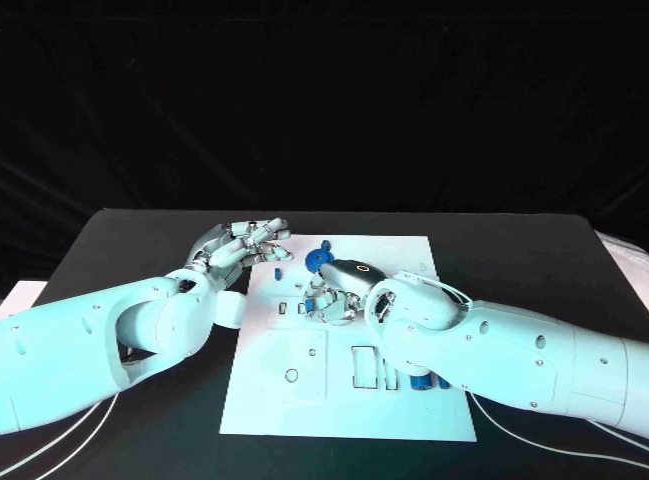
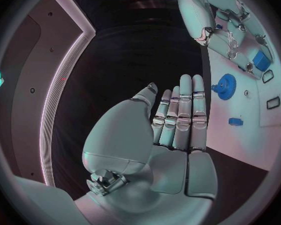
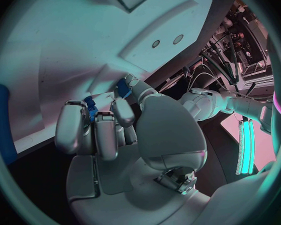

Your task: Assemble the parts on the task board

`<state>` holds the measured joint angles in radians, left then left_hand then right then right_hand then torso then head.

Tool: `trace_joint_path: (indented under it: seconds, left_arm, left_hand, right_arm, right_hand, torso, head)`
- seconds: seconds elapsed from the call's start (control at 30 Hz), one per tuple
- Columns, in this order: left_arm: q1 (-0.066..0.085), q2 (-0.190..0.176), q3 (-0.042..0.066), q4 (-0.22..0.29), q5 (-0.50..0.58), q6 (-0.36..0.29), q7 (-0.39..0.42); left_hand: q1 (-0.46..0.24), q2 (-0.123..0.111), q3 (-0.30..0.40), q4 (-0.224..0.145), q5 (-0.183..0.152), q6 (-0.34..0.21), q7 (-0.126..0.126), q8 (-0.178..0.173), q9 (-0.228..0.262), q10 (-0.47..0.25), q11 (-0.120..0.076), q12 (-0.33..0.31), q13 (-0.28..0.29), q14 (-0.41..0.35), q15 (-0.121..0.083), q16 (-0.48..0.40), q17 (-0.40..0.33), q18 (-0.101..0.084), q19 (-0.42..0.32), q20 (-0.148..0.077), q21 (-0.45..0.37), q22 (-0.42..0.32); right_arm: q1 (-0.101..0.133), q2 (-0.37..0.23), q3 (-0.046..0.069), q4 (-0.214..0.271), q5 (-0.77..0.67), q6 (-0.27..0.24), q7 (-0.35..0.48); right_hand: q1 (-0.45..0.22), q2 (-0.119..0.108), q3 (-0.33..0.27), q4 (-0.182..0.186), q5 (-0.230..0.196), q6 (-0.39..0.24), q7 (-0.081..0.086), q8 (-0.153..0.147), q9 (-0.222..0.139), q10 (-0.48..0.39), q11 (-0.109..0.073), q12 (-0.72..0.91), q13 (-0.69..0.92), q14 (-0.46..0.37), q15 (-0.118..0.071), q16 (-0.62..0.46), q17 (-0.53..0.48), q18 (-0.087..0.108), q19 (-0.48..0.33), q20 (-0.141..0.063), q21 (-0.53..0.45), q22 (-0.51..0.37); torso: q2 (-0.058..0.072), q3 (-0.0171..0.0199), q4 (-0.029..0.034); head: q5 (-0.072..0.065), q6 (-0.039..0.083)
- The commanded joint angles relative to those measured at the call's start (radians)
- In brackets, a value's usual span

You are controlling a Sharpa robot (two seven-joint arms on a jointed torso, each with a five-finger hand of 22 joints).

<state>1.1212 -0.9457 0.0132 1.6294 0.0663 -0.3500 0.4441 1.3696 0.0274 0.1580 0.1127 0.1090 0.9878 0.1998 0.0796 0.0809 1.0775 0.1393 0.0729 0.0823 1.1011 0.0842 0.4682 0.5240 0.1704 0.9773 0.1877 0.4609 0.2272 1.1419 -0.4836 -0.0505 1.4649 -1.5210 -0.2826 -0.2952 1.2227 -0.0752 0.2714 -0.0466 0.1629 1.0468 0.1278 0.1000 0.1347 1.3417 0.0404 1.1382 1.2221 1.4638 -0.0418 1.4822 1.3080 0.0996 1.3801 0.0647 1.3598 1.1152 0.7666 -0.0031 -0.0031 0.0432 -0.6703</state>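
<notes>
The white task board (image 1: 303, 400) lies in the middle of the black table. My right hand (image 1: 342, 290) hovers low over the board's far half with its fingers curled around a small blue part (image 1: 314, 297). In the right wrist view that blue part (image 3: 89, 110) shows between the curled fingers (image 3: 106, 130). A blue gear (image 1: 314, 258) sits on the board just beyond that hand. My left hand (image 1: 245, 243) is at the board's far left corner, fingers straight and holding nothing. In the left wrist view the left hand (image 2: 178, 125) is flat, with the gear (image 2: 226, 86) beyond it.
A small blue piece (image 1: 278, 272) lies near the board's left edge; it also shows in the left wrist view (image 2: 235, 121). More blue pieces (image 1: 418, 382) lie under my right forearm. Bare black table (image 1: 151, 230) surrounds the board.
</notes>
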Motion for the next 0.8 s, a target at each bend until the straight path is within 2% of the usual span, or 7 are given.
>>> trace_joint_path:
  seconds: [0.03,0.33,0.57,0.73,0.8]
  left_arm:
    - [0.001,0.002,0.001,0.0,0.001,0.021,0.009]
    - [0.001,0.003,0.001,-0.001,0.001,0.022,0.008]
    - [0.001,0.003,0.001,-0.002,0.001,0.022,0.008]
    - [0.001,0.004,0.001,-0.003,0.001,0.022,0.007]
    - [0.001,0.004,0.0,-0.004,0.001,0.022,0.007]
  left_hand:
    - [-0.007,-0.005,0.006,-0.002,0.0,0.001,0.006,-0.007,0.0,-0.002,0.008,-0.003,-0.001,-0.005,-0.002,-0.005,-0.002,0.007,-0.007,-0.002,-0.003,-0.001]
    - [-0.007,-0.005,0.006,-0.002,0.0,0.001,0.006,-0.007,0.0,-0.002,0.008,-0.003,-0.001,-0.005,-0.002,-0.005,-0.002,0.007,-0.007,-0.002,-0.003,-0.001]
    - [-0.007,-0.005,0.006,-0.002,0.0,0.0,0.006,-0.007,0.0,-0.002,0.008,-0.003,-0.002,-0.004,-0.002,-0.004,-0.002,0.008,-0.007,-0.001,-0.003,-0.001]
    - [-0.007,-0.005,0.006,-0.002,0.0,0.0,0.006,-0.007,0.0,-0.002,0.008,-0.003,-0.002,-0.004,-0.002,-0.004,-0.002,0.008,-0.007,-0.001,-0.003,-0.001]
    - [-0.007,-0.005,0.006,-0.002,0.0,0.0,0.006,-0.007,0.0,-0.002,0.008,-0.003,-0.002,-0.004,-0.002,-0.004,-0.002,0.008,-0.007,-0.001,-0.003,-0.001]
  right_arm:
    - [-0.009,-0.002,-0.007,-0.004,-0.007,0.004,-0.017]
    - [-0.009,-0.002,-0.007,-0.002,-0.007,-0.027,-0.01]
    - [-0.012,-0.008,-0.007,0.01,-0.006,-0.103,0.008]
    - [-0.014,-0.022,-0.007,0.031,-0.005,-0.156,0.04]
    - [-0.015,-0.033,-0.006,0.043,0.005,-0.167,0.076]
  right_hand:
    - [-0.007,-0.004,-0.009,0.001,0.003,-0.012,0.002,-0.008,-0.003,-0.015,0.001,-0.017,-0.014,0.072,0.008,-0.006,0.089,-0.013,-0.006,0.004,-0.008,-0.002]
    - [-0.008,-0.01,-0.024,0.004,0.003,-0.033,0.008,-0.019,-0.009,-0.043,0.007,-0.058,-0.047,0.071,0.012,-0.008,0.087,-0.012,-0.009,0.009,-0.012,-0.008]
    - [-0.001,-0.018,-0.054,0.009,0.004,-0.093,0.021,-0.035,-0.028,-0.077,0.019,-0.099,-0.084,0.07,0.022,-0.011,0.084,-0.01,-0.014,0.018,-0.017,-0.017]
    - [0.001,-0.02,-0.059,0.009,0.004,-0.101,0.022,-0.034,-0.031,-0.078,0.02,-0.099,-0.085,0.069,0.024,-0.013,0.081,-0.01,-0.015,0.019,-0.018,-0.018]
    - [0.002,-0.021,-0.061,0.009,0.004,-0.101,0.022,-0.034,-0.031,-0.077,0.02,-0.096,-0.083,0.069,0.024,-0.013,0.082,-0.01,-0.015,0.02,-0.018,-0.018]
  torso:
    - [0.0,0.0004,0.0]
    - [0.0,0.0007,-0.0005]
    - [0.0,0.0012,-0.0005]
    - [0.0,0.0011,0.0006]
    - [0.0,0.0012,0.0011]
  head:
    - [-0.001,0.001]
    - [-0.001,0.001]
    - [-0.003,0.001]
    - [-0.003,0.0]
    - [-0.003,-0.001]
